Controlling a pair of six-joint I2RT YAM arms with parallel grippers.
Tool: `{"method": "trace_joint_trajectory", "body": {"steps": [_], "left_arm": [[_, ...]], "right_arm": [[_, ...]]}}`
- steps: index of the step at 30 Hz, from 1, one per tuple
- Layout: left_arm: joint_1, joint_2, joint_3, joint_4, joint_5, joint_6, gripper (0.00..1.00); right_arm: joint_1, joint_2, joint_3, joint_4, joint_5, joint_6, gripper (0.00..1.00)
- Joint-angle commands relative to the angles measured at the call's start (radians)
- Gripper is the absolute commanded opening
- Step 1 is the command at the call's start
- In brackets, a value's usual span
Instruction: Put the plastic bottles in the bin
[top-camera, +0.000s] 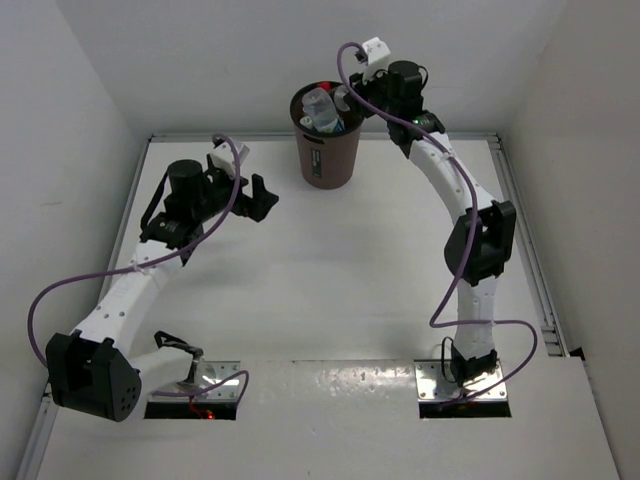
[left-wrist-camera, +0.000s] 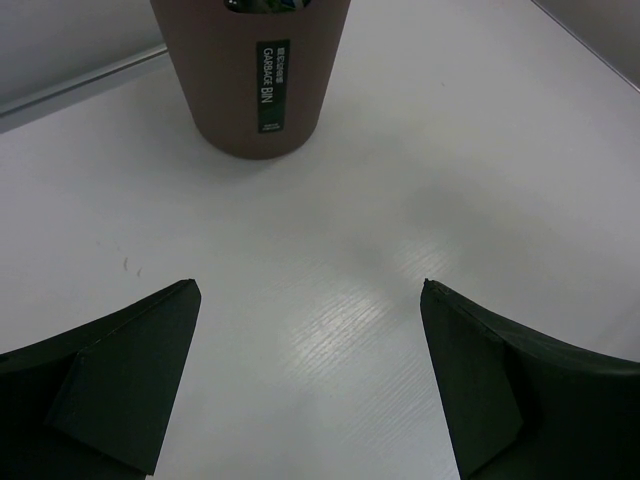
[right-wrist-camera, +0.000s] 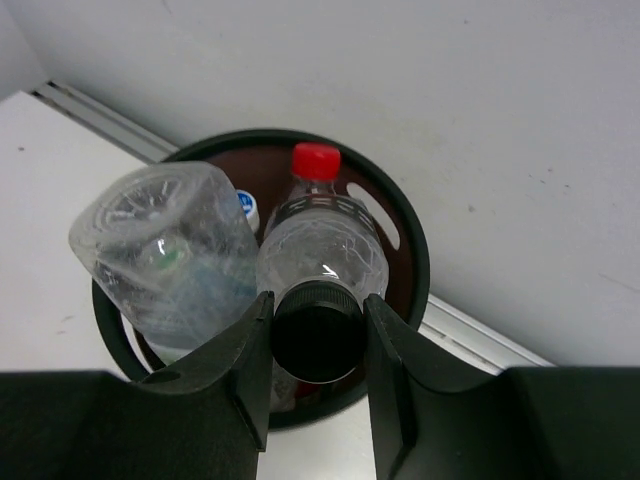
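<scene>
Right tool is up over the dark brown round plastic wastebasket, and its two fingers are clenched on a black ridged round bottle cap, one finger pressed against each side. That cap end shows from the wrist camera; the clear body of that bottle shows just beyond it.

Straight below it, inside the wastebasket, a clear plastic bottle with a red cap stands cap-up against the far wall, near the handle slot. Beside it on the left, a larger clear plastic bottle sits base-up, sticking out above the rim. A small blue-and-white cap peeks out between the two.

From the top camera, the wastebasket stands at the far edge of the white tabletop, with the right tool at its rim.

Over on the left, the left tool hangs above the tabletop, well apart from the wastebasket, fingers spread wide and released. Its wrist view looks between those fingers at bare tabletop and the wastebasket's dark label reading GARBAGE BIN.
</scene>
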Motion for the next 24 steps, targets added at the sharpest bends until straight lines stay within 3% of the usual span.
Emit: {"method": "trace_joint_trajectory", "body": {"steps": [1,5,6,9,11,17,20,24], "left_arm": [[-0.001,-0.003,0.068,-0.006,-0.034,0.009,0.99],[-0.001,0.008,0.105,-0.056,-0.055,0.019,0.99],[-0.001,0.008,0.105,-0.065,-0.055,0.019,0.99],[-0.001,0.008,0.105,-0.065,-0.064,0.019,0.99],[-0.001,0.008,0.105,-0.065,-0.074,-0.001,0.99],[0.019,0.008,0.191,-0.124,-0.193,-0.040,0.99],[0.019,0.066,0.315,-0.264,-0.294,-0.029,0.99],[0.028,0.108,0.405,-0.414,-0.434,-0.029,0.99]], "right_arm": [[0.019,0.029,0.030,-0.030,0.091,-0.076,0.00],[0.025,0.003,-0.013,-0.041,0.074,-0.055,0.18],[0.025,-0.003,-0.017,-0.043,0.045,-0.050,0.40],[0.024,-0.038,-0.034,-0.058,-0.042,-0.014,0.71],[0.027,-0.072,-0.034,-0.062,-0.088,0.038,0.78],[0.022,-0.188,0.033,-0.043,-0.164,0.169,0.84],[-0.005,-0.274,0.070,-0.047,-0.155,0.215,0.87],[-0.090,-0.388,-0.011,-0.105,-0.142,0.220,0.88]]}}
